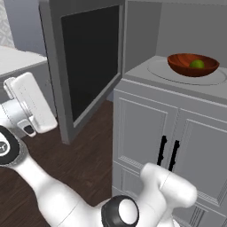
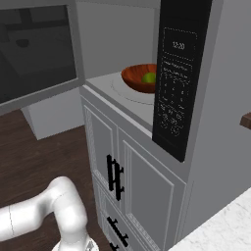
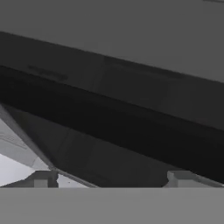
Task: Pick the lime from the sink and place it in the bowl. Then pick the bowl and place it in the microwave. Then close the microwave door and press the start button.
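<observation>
We see the bowl (image 1: 193, 64) sitting on the round glass turntable plate (image 1: 188, 76) inside the microwave (image 1: 146, 31), and the lime (image 1: 197, 64) lies in the bowl, toward its right side in the left base view. From the right base view the same bowl (image 2: 139, 78) with the lime (image 2: 149, 77) shows partly behind the dark control panel (image 2: 176, 78) of the microwave, which carries a small display and rows of buttons.

The microwave door (image 1: 88, 62) stands swung open to the left, its dark glass window facing us. Our hand is at the left of the left base view, just beside the outer edge of the door and apart from the bowl. In the hand view the pincer (image 3: 111, 178) shows its two tips well apart at the bottom, with nothing between them, looking close along the dark glass and grey frame of the door (image 3: 113, 113).

Below the microwave we see grey panelled cabinet doors (image 1: 177, 146) with black handles (image 1: 167, 153), and a dark wooden floor (image 1: 84, 150) beneath the open door.
</observation>
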Motion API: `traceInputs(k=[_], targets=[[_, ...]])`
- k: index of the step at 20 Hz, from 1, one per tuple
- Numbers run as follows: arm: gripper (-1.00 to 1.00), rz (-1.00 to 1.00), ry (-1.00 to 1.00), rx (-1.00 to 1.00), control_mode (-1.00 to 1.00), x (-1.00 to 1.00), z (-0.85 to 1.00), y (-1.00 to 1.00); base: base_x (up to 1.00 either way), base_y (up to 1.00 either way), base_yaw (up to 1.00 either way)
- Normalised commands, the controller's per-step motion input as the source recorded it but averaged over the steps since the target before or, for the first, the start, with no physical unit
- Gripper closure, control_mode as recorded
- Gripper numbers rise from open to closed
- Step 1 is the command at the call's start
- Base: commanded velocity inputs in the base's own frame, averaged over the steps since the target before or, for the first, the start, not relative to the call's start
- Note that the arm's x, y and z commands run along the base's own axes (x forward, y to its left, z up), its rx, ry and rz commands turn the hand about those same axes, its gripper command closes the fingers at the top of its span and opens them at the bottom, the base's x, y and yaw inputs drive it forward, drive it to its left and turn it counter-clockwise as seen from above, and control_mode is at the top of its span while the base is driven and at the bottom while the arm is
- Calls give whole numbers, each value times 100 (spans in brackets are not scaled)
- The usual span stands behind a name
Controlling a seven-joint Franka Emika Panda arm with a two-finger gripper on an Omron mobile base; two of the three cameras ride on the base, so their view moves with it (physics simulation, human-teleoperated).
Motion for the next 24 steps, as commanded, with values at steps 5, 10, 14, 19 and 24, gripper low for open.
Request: traceInputs(k=[5, 10, 14, 19, 24], targets=[[-100, 0, -1, 10, -100, -27, 42, -98, 0, 0, 0], [-100, 0, 0, 20, -100, -63, 9, -100, 0, 0, 0], [-100, 0, -6, 18, -100, -65, 0, -100, 0, 0, 0], [-100, 0, -10, 16, -100, -52, 0, -100, 0, 0, 0], [-100, 0, -3, 17, -100, -13, 5, -100, 0, 0, 0]])
